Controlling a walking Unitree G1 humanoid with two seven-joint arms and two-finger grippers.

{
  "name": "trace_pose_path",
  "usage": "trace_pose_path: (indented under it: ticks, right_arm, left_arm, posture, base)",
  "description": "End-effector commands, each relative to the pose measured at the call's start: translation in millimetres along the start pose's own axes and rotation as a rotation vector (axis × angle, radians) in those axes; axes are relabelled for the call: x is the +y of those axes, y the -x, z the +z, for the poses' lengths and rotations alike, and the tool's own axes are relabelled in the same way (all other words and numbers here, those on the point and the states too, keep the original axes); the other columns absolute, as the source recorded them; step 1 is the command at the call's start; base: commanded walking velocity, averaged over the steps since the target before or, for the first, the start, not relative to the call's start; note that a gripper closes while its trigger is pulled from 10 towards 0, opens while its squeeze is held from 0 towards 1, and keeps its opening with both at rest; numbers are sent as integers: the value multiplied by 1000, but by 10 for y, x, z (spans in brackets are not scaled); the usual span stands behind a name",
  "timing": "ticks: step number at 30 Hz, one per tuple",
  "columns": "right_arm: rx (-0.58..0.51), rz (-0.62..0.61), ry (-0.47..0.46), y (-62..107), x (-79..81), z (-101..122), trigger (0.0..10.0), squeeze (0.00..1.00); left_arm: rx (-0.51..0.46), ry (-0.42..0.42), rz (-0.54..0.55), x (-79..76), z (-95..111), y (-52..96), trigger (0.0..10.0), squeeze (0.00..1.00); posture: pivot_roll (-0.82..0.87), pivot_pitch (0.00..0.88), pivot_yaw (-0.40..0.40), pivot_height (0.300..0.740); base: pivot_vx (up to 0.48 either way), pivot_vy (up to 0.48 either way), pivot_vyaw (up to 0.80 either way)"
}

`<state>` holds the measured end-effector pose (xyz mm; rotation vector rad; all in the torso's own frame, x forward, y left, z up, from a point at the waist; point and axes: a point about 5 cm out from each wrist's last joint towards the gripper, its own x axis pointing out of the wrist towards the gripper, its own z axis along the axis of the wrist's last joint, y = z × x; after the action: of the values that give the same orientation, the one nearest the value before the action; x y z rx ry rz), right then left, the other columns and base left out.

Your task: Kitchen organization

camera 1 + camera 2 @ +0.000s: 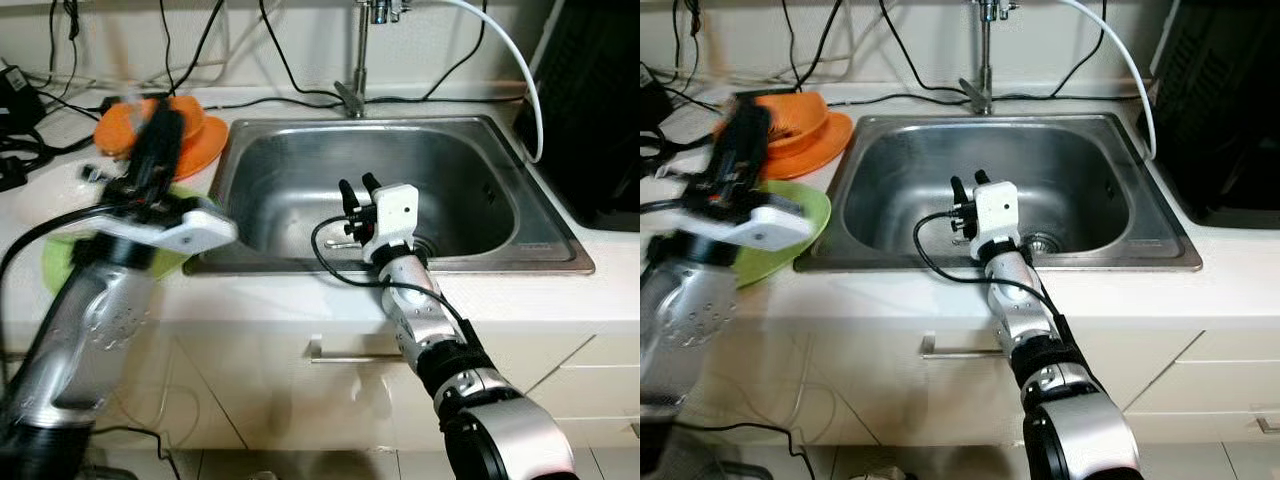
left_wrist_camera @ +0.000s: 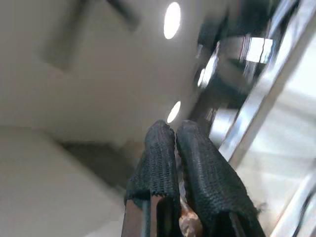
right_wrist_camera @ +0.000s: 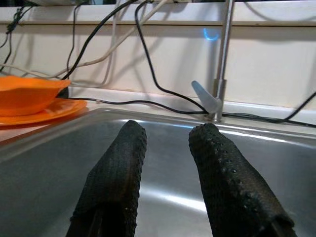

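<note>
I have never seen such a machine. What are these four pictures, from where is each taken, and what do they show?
It is a humanoid robot with two silver arms ending in two black fingers. Two pictures come from cameras in its head, looking down at a kitchen counter. The other two come from cameras on its wrists. The right gripper reaches over the steel sink, fingers apart, holding nothing. The left gripper is raised and blurred, fingers together; its camera points at the ceiling. On the counter lie an orange bowl on an orange plate, a green plate, and cables. The tap stands behind the sink.
</note>
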<state>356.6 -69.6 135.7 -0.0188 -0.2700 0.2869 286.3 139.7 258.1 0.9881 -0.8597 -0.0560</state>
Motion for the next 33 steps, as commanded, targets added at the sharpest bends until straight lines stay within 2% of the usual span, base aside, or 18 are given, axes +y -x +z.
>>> trace_pose_path:
  ticks: [1,3,5,6,9,11,12,13,15,18,20,22,28,33]
  right_arm:
    - [86,-14,-3,108,-8,-177,10000,0]
    - [81,-27,6,106,-45,-167,10000,0]
    - [75,-52,58,106,-111,-154,10000,0]
    - [75,-52,58,106,-111,-154,10000,0]
    - [64,-69,139,116,-164,-141,10000,0]
    - [62,-81,162,123,-185,-141,10000,0]
    - [61,-89,208,128,-210,-140,10000,0]
    - [61,-89,208,128,-210,-140,10000,0]
    - [56,-81,260,127,-214,-133,10000,0]
    - [30,-49,417,113,-207,-102,10000,0]
    - [13,-37,489,105,-206,-83,10000,0]
    - [3,-33,533,95,-209,-70,10000,1000]
    - [-42,9,710,66,-177,-32,10000,1000]
    - [-82,33,784,52,-111,-6,10000,1000]
  left_arm:
    - [21,90,-40,-76,-29,-22,10000,0]
    - [39,207,-50,-157,-21,-79,10000,0]
    - [64,377,-65,-249,0,-159,10000,0]
    - [64,377,-65,-249,0,-159,10000,0]
    - [102,598,-68,-314,5,-254,10000,0]
    - [121,705,-60,-322,-14,-289,10000,0]
    - [141,824,-38,-300,-46,-322,10000,0]
    - [141,824,-38,-300,-46,-322,10000,0]
    - [158,917,-15,-270,-85,-341,10000,0]
    - [194,1058,-1,-253,-162,-338,10000,0]
    - [210,1131,5,-252,-195,-330,10000,0]
    - [221,1186,14,-248,-213,-325,10000,0]
    - [266,1397,-1,-301,-253,-260,10000,0]
    - [283,1436,-60,-337,-242,-235,10000,0]
  posture:
    - [251,11,84,740]
    - [231,9,87,740]
    - [231,9,87,740]
    - [231,9,87,740]
    - [208,7,95,740]
    - [204,6,96,740]
    - [199,7,100,740]
    - [199,7,100,740]
    - [197,7,101,740]
    - [185,3,103,740]
    - [183,1,102,740]
    - [180,0,104,740]
    - [176,0,104,740]
    - [170,0,104,740]
  base:
    - [0,0,0]
    - [0,0,0]
    - [0,0,0]
    - [0,0,0]
    - [0,0,0]
    - [0,0,0]
    - [0,0,0]
    - [0,0,0]
    - [0,0,0]
    - [0,0,0]
    - [0,0,0]
    - [0,0,0]
    - [0,0,0]
    - [0,0,0]
